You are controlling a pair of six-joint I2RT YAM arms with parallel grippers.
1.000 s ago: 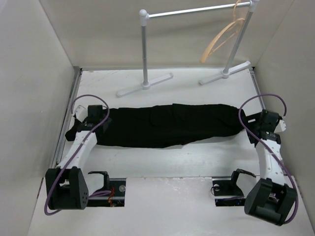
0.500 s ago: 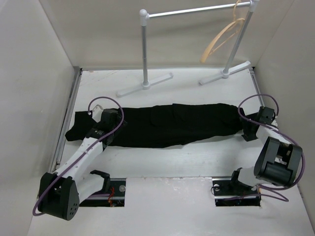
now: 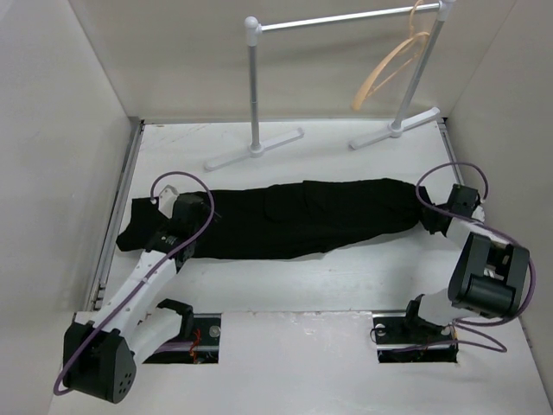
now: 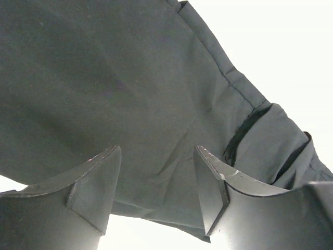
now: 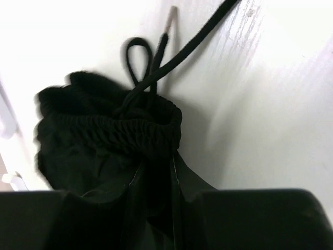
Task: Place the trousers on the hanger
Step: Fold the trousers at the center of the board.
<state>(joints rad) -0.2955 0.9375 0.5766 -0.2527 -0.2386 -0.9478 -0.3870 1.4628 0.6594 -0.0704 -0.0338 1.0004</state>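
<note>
Early stage. Long black fabric trousers (image 3: 294, 218) flat across middle of white worktop (image 3: 346, 285), not yet on thin tan wooden hanger (image 3: 393, 65), which hangs from white-and-silver pole rack (image 3: 346, 17) at far right corner. At right edge, right pincer (image 5: 156, 208) clamped on drawstring waistband. Toward left edge, left pincer (image 4: 156, 156) parted over cloth, gripping nothing. Lifting and draping left to do.

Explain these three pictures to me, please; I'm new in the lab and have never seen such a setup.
This is a robot with two white-and-black arms bolted at the near edge of a white table. The wide picture looks down from above and behind them; the two close-ups come from cameras on the wrists. A pair of black fabric trousers lies flat across the table. At the back, a thin tan wooden hanger hangs on a white-and-silver pole rack. The left gripper is open over the leg end, holding nothing. The right gripper appears closed on cloth just behind the elastic waistband.
</note>
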